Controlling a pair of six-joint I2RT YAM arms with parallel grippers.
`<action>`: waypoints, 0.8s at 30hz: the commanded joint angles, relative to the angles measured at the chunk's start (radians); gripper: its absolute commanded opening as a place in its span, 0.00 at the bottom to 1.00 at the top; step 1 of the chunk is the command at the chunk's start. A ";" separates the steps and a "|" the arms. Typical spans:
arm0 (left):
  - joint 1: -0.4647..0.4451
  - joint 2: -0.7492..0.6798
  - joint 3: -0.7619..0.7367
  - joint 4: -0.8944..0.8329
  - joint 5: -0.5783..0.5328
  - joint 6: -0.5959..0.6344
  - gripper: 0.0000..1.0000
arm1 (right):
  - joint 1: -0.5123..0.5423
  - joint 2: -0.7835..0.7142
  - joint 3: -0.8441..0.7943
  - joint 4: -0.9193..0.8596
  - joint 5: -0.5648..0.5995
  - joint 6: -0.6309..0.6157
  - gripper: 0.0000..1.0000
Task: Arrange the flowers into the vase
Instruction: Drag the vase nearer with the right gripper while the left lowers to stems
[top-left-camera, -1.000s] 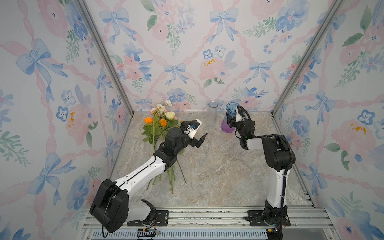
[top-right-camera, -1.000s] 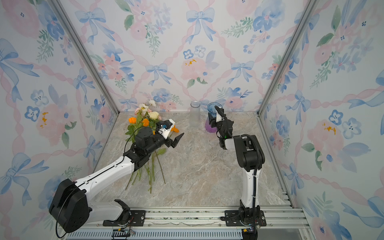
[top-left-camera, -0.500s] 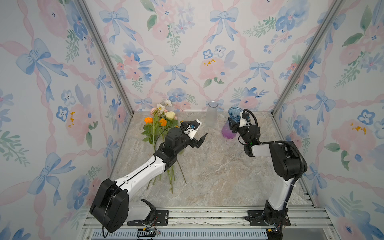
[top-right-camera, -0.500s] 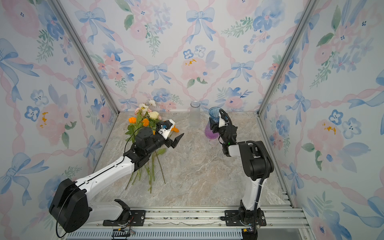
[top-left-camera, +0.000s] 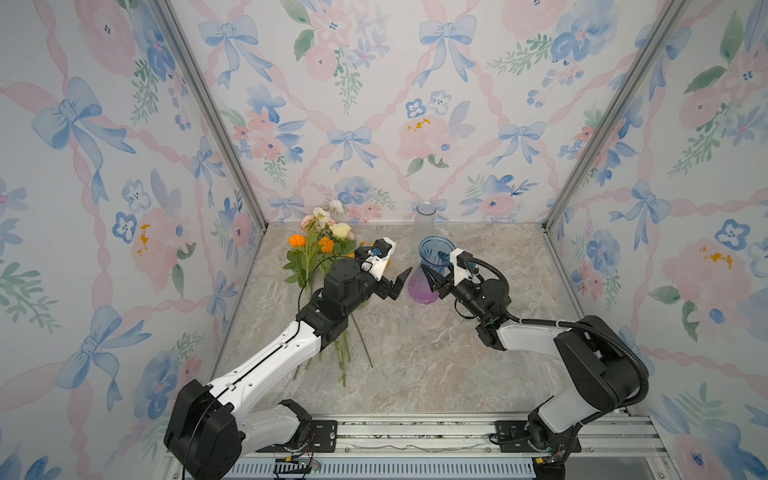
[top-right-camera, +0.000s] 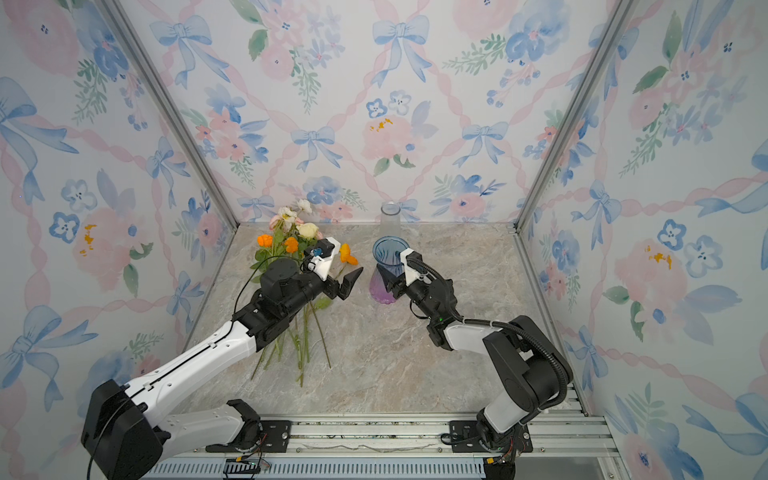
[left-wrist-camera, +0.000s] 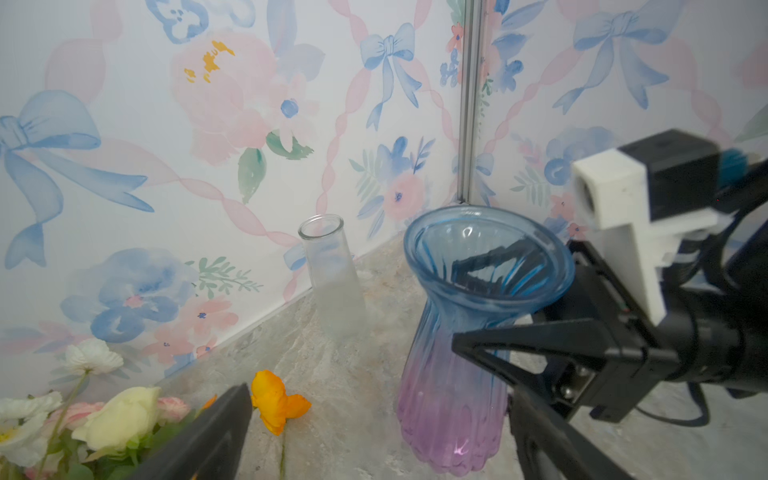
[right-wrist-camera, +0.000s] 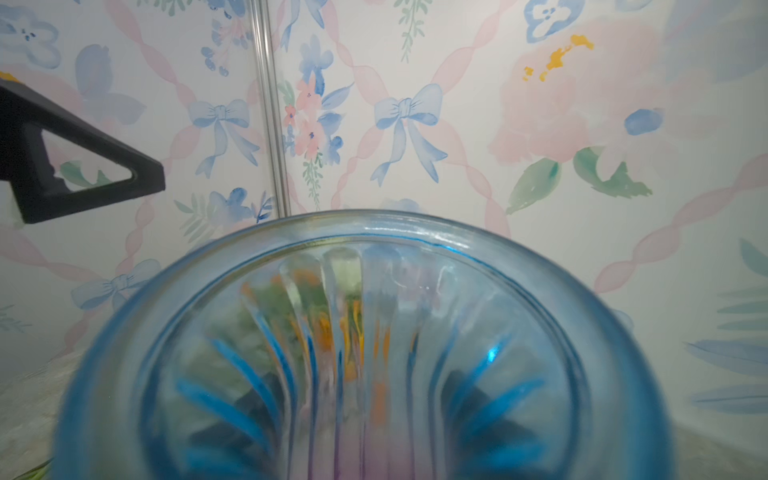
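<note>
Your right claw (top-left-camera: 434, 282) grips the vase (top-left-camera: 430, 253) neck (hold it upright); lower your empty, wide-open left claw (top-left-camera: 398, 282) onto one stem among the flowers (top-left-camera: 320, 249).

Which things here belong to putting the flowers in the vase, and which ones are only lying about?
Belong to the job: flowers, lying on the table; blue vase, gripped by the right end effector.
Only lying about: clear glass bottle, standing behind the vase.

A staged robot-lab test booth: floral wallpaper panels (top-left-camera: 374, 62) framed by aluminium posts (top-left-camera: 210, 112) enclose a marble-look tabletop (top-left-camera: 436, 353), and robot arms (top-left-camera: 266, 365) are bolted to an aluminium rail (top-left-camera: 415, 432) at 6 o'clock.
</note>
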 joint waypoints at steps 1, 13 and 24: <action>-0.006 -0.134 -0.052 -0.183 0.054 -0.210 0.98 | 0.039 -0.076 -0.002 0.195 0.018 -0.027 0.27; -0.002 -0.356 -0.236 -0.345 0.079 -0.441 0.98 | 0.162 -0.046 -0.069 0.194 0.069 -0.073 0.28; -0.002 -0.328 -0.242 -0.345 0.072 -0.455 0.98 | 0.191 -0.029 -0.112 0.196 0.105 -0.069 0.31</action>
